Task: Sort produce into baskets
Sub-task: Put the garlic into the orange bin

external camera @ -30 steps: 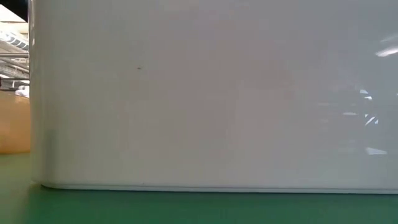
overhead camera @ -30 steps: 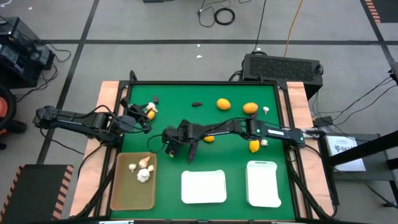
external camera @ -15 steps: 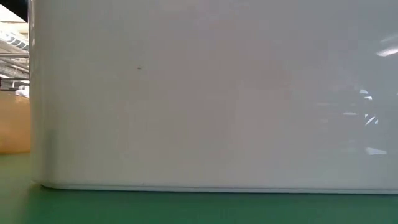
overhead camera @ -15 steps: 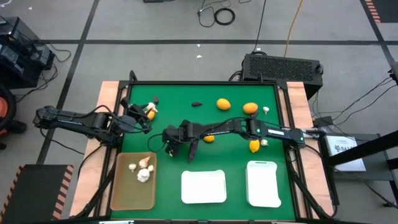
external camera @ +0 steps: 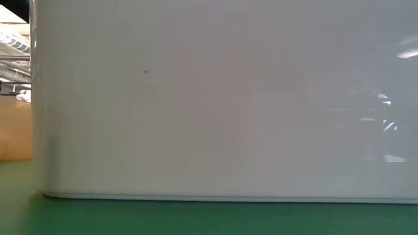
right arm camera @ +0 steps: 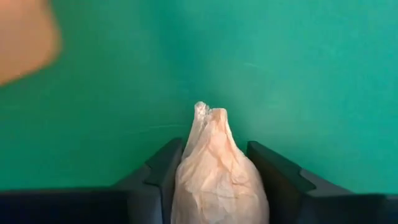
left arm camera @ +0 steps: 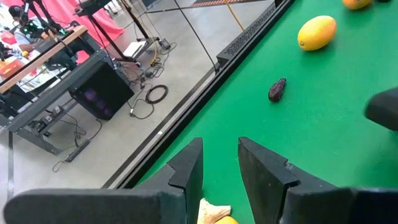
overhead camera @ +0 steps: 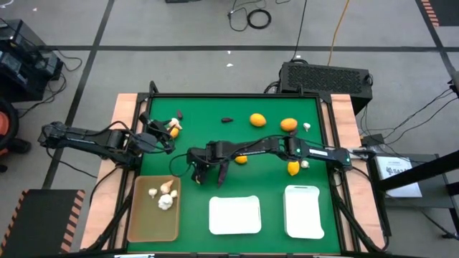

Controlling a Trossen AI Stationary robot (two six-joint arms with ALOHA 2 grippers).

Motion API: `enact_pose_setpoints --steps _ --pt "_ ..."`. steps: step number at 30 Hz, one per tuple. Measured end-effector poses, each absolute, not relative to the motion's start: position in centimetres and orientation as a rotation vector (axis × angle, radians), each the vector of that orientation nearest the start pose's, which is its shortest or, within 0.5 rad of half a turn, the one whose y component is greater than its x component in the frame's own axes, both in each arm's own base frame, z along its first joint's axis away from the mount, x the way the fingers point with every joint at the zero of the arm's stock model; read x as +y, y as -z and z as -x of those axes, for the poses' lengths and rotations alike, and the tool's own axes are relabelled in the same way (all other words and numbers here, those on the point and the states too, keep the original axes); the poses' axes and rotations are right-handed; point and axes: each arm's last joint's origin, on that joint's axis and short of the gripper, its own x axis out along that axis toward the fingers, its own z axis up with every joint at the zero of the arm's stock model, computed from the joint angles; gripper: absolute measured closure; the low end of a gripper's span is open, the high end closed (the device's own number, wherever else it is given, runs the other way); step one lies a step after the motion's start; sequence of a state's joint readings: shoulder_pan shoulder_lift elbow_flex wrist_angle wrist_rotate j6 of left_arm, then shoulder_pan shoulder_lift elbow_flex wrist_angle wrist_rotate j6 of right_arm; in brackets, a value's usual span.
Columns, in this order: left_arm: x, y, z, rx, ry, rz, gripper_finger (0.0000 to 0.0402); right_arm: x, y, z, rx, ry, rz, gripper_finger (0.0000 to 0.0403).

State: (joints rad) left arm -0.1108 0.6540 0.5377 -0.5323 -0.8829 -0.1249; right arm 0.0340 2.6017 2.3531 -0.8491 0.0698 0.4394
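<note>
My right gripper reaches across the middle of the green table, just off the far right corner of the tan-brown tray, and is shut on a whitish bulb. My left gripper is open at the table's left, beside a whitish bulb and an orange fruit; both show under its fingers in the left wrist view. The tan tray holds four bulbs. The two white trays hold nothing. Orange fruits and dark purple pieces lie on the table. My right gripper pinches the bulb by its two rounded sides between the two fingers. The bulb's pointed tip sticks out past the fingertips toward the table. The fingers come from above, slanting down.
Small bulbs lie at the far right and beside a fruit. An orange fruit and a dark long piece lie by my right arm. In the low view a white tray wall fills the picture, with the tan tray at its left.
</note>
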Motion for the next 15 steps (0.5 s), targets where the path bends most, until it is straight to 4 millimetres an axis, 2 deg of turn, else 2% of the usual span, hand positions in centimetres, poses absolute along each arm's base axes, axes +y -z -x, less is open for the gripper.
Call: enact_pose_setpoints --steps 5,11,15 --pt "0.8 -24.3 -13.1 0.536 -0.777 -0.202 0.0292 2.9 -16.1 -54.8 0.992 0.177 -0.353 0.025" --pt "0.8 -24.3 -13.1 0.535 -0.777 -0.201 0.0292 5.6 -17.1 -55.9 0.86 -0.003 -0.309 0.024" --pt "0.8 -24.3 -13.1 0.535 -0.777 -0.201 0.0292 7.0 -17.5 -56.1 0.8 -0.054 -0.266 0.0242"
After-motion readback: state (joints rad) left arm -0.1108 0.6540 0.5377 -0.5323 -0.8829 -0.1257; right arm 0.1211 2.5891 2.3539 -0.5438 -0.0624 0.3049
